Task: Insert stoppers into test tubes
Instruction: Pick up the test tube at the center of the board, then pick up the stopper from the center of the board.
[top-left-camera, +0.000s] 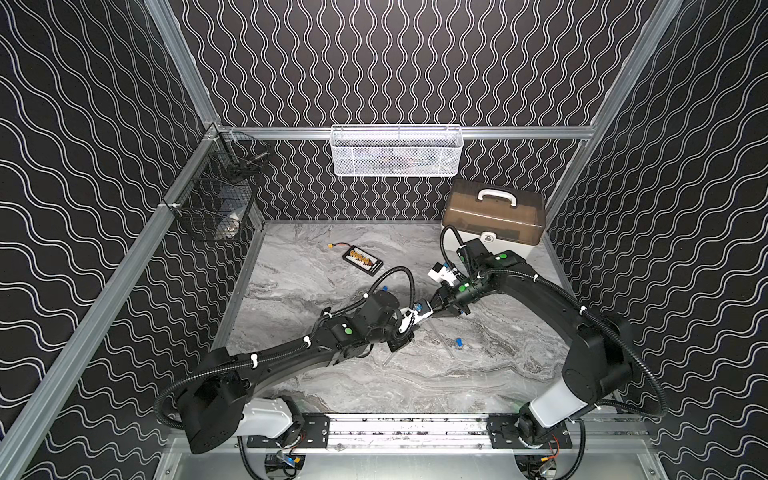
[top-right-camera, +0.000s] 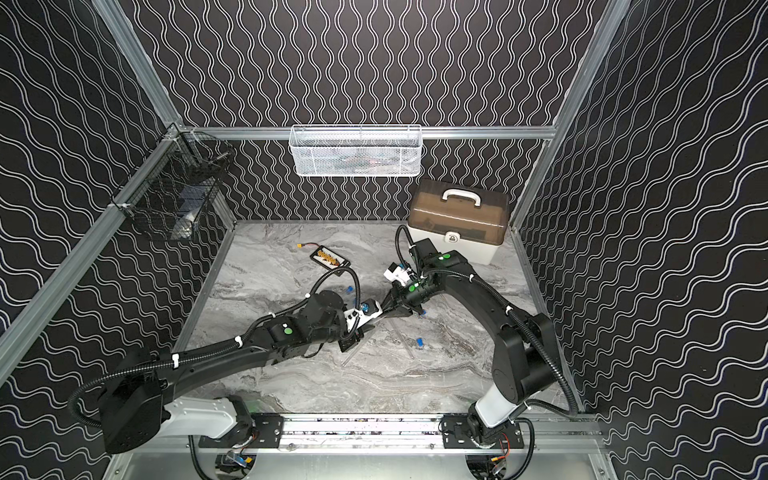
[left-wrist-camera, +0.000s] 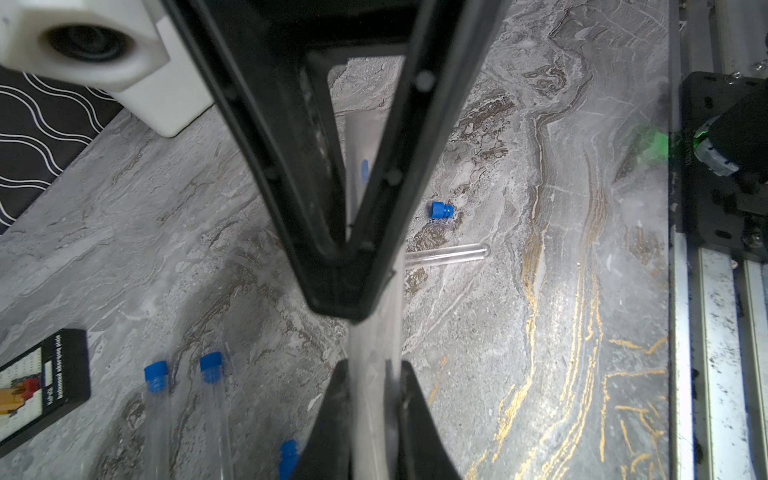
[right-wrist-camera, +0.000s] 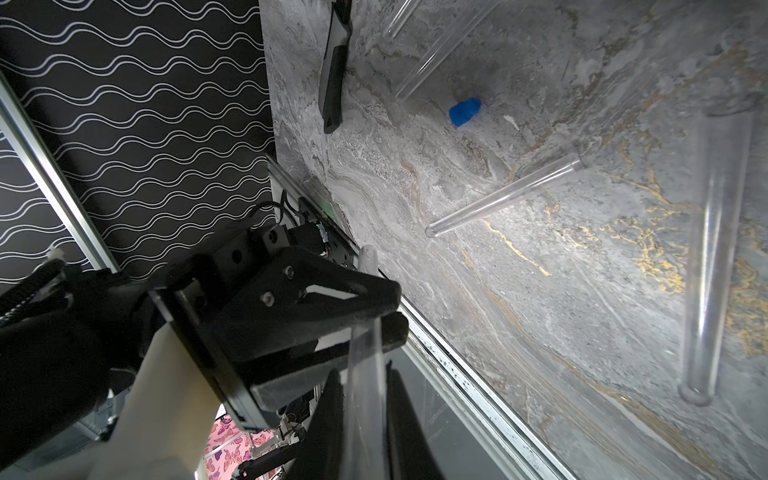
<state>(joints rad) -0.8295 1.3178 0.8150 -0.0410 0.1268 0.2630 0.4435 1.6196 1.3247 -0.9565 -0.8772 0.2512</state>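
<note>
In a top view the left gripper (top-left-camera: 424, 316) and right gripper (top-left-camera: 435, 306) meet mid-table, well clear of every wall (top-left-camera: 374, 195); a loose stopper (top-left-camera: 459, 342) lies near-right of them.

Left wrist: both grippers are clamped tight on one test tube (left-wrist-camera: 374, 340), the near rail (left-wrist-camera: 706, 332) well apart.

Right wrist: same double grip; spare tubes (right-wrist-camera: 503, 195) lie on open marble (right-wrist-camera: 540, 332) beside.
</note>
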